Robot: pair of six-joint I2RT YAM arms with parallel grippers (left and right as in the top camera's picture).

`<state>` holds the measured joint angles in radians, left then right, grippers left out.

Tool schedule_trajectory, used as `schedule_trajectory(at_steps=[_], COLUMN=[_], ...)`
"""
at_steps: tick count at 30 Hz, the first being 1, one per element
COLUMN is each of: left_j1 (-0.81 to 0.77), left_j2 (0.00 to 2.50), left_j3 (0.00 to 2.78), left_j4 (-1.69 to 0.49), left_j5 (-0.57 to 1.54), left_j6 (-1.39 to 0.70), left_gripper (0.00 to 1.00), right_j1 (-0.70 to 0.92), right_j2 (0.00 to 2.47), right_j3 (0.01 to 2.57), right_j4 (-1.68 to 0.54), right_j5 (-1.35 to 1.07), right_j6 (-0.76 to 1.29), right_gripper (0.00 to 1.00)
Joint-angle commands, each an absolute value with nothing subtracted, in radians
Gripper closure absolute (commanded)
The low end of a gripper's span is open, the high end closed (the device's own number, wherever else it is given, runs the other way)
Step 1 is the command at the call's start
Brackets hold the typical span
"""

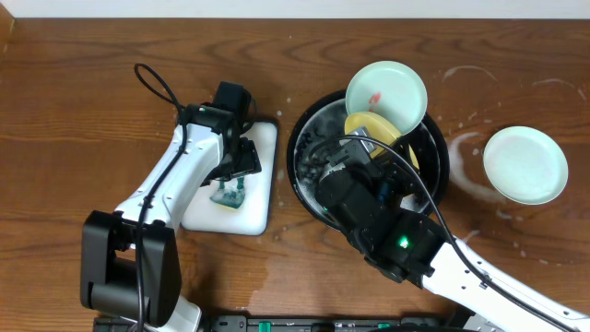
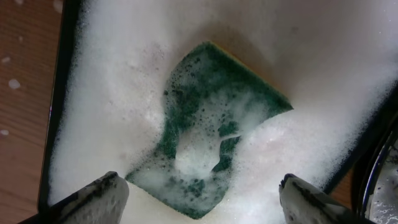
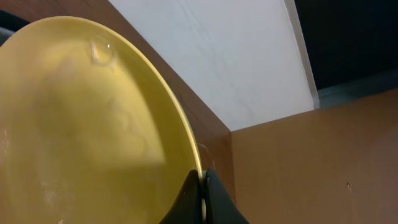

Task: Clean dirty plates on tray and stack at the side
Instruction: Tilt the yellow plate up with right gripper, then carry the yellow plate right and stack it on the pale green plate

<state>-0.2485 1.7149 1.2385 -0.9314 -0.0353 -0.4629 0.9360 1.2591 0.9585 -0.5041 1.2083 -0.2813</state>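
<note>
One green plate point(image 1: 525, 164) lies alone on the surface point(image 1: 92, 92), well off to the right of the right tool point(image 3: 203, 202), and it looks done. The right tool is clenched on the rim of the yellow plate point(image 3: 81, 124), holding it tilted over the black tray point(image 1: 295, 157). Just past that tool, a second green plate point(image 1: 386, 92) with a red smear leans on the tray's far rim, not washed yet. The left tool point(image 2: 205, 198) hangs wide open right above the soapy sponge point(image 2: 211, 106) in the white tray point(image 1: 251, 217), holding nothing. I think two plates are left. There is lots of bare surface around the done plate. Only the tray rim stands in the way.
</note>
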Motion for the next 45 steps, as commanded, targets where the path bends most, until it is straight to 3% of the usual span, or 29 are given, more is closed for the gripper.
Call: schedule_trajectory(at_steps=[1,30,33,38,45], left_j1=[-0.245,-0.245,-0.245,-0.245,-0.245], left_j2=[1.719,1.719,1.719,1.719,1.719], left_j3=[1.240,1.240,1.240,1.240,1.240], left_j4=[-0.933,-0.933,-0.933,-0.933,-0.933], left_j5=[-0.041,-0.041,-0.041,-0.041,-0.041], left_j6=[-0.453,-0.453,-0.453,-0.453,-0.453], left_gripper=[0.18,0.18,0.18,0.18,0.18], right_j1=[0.950,0.917,0.912,0.802,0.455], right_j2=[1.242,1.242,1.242,1.242,1.222], right_j3=[0.962,0.962,0.962,0.962,0.962], right_j4=[-0.501,-0.506,-0.506,-0.525,-0.556], right_j5=[1.246,1.222,1.186,0.932,0.473], right_j6=[-0.286,-0.232,-0.158,0.021,0.225], right_gripper=[0.99,0.99,0.99,0.99,0.99])
